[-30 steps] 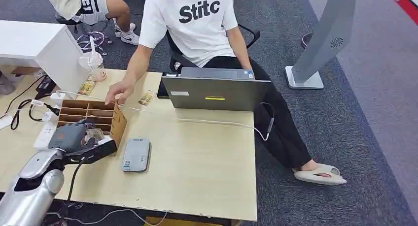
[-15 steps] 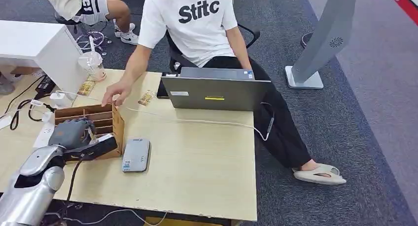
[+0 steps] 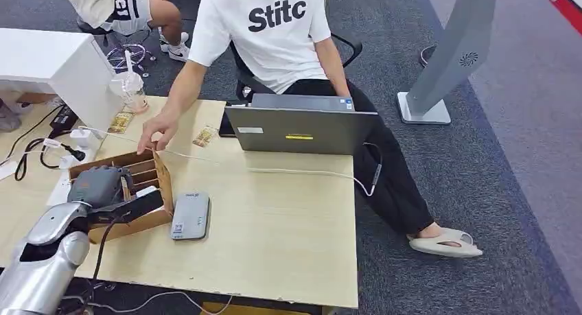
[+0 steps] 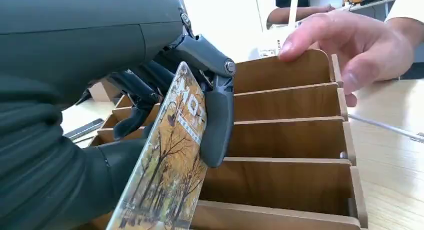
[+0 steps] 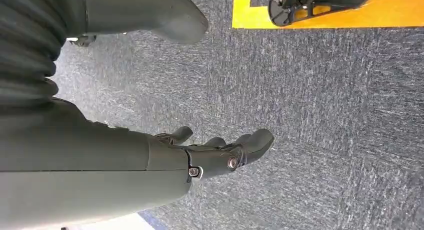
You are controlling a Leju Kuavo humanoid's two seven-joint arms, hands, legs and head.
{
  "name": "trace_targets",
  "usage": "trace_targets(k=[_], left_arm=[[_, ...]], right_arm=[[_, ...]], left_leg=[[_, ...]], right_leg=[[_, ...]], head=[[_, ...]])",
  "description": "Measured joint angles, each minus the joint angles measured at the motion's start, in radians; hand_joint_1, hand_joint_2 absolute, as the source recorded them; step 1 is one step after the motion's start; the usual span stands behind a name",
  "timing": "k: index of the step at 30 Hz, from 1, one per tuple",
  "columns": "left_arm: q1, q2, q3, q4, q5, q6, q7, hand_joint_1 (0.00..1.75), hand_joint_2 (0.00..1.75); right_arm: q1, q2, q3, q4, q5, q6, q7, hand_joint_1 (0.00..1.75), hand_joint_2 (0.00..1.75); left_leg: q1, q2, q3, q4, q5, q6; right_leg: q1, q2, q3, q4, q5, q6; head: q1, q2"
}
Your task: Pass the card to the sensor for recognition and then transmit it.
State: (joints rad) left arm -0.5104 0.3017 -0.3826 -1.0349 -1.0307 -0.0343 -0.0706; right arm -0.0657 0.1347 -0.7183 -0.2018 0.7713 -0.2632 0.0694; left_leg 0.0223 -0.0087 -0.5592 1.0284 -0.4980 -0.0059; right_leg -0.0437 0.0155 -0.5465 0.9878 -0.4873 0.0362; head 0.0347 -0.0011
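Note:
My left hand [image 3: 101, 189] is at the wooden card rack [image 3: 147, 172] on the table's left side. In the left wrist view it pinches a card [image 4: 167, 172] with an autumn-tree picture between thumb and fingers [image 4: 216, 115], just in front of the rack's slots [image 4: 290, 140]. The grey card sensor [image 3: 190, 216] lies flat on the table right beside the rack. A person's hand [image 3: 156, 131] holds the rack's far corner, and that hand [image 4: 350, 44] also appears in the wrist view. My right hand [image 5: 220, 155] hangs over grey carpet, fingers loosely extended, holding nothing.
An open laptop [image 3: 300, 126] stands at the table's far edge with a white cable [image 3: 295, 171] trailing across the top. A seated person in a white shirt [image 3: 274, 27] is behind the table. A power strip and plugs [image 3: 62, 165] lie at the left, and a plastic cup [image 3: 128, 88] stands beyond them.
The rack has turned and tipped, its near end now closer to the sensor. My left hand has stayed nearly in place with the card. The person's hand stays on the rack's far corner.

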Motion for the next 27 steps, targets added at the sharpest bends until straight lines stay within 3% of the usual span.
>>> trace_targets(k=[14, 18, 27], left_arm=[[0.0, 0.0, -0.002, 0.0, 0.0, 0.002, 0.006, 1.55, 1.75], [0.0, -0.001, -0.002, 0.0, 0.0, 0.006, 0.017, 1.75, 1.75], [0.0, -0.013, -0.002, 0.0, -0.004, 0.053, 0.032, 1.75, 1.75]], right_arm=[[-0.001, 0.0, -0.014, 0.0, 0.003, 0.0, -0.001, 0.0, 1.75], [-0.001, 0.0, -0.015, 0.0, 0.003, 0.0, -0.001, 0.0, 1.75], [-0.002, 0.0, -0.021, 0.0, 0.013, -0.002, -0.001, 0.0, 1.75]], left_leg=[[0.0, 0.0, 0.0, 0.0, 0.0, 0.0], [0.0, 0.0, 0.0, 0.0, 0.0, 0.0], [0.0, 0.0, 0.0, 0.0, 0.0, 0.0]], right_leg=[[0.0, 0.0, 0.0, 0.0, 0.001, 0.0], [0.0, 0.0, 0.0, 0.0, 0.001, 0.0], [0.0, 0.0, 0.0, 0.0, 0.001, 0.0]], head=[[0.0, 0.0], [0.0, 0.0], [0.0, 0.0]])
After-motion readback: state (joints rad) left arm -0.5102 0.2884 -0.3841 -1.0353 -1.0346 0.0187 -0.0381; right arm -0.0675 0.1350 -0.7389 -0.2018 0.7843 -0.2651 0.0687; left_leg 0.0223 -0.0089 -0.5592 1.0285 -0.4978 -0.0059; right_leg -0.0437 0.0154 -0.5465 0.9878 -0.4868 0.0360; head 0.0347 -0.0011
